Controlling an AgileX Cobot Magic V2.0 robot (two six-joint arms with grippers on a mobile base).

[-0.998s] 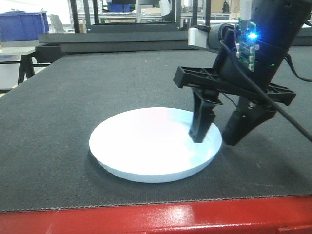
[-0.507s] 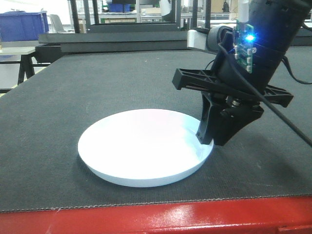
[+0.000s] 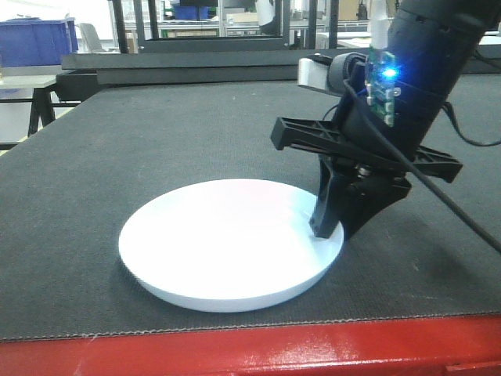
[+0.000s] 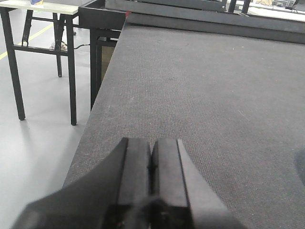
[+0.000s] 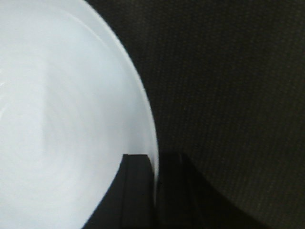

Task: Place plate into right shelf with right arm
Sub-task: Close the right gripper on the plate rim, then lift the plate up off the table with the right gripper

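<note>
On the black mat (image 3: 156, 141) that covered the red-edged table (image 3: 250, 348), the white plate (image 3: 227, 243) lay near the front edge, and as far as the front view showed it was flat on the mat and not yet lifted. The right arm (image 3: 423, 63) leaned down over the plate's right side, a blue light glowing on the small green board (image 3: 381, 82) at its wrist. The right gripper (image 3: 333, 227) was clenched on the plate's rim: in the wrist view one finger lay over the white inner surface and the other over the dark mat outside, with only the thin edge of the plate between them. The left gripper (image 4: 151, 152) hovered over a bare stretch of mat near the table's left edge, its fingers pressed together on nothing. By my reading, the grasp looked made and everything after it remained: lifting the plate, carrying it off the table, and setting it on the right shelf. That shelf could not be picked out in any of these views; only a blue bin (image 3: 35, 39) and some dark framing showed in the background. Whether such an edge pinch would hold a wide, glossy plate level once raised could not be judged yet.
</note>
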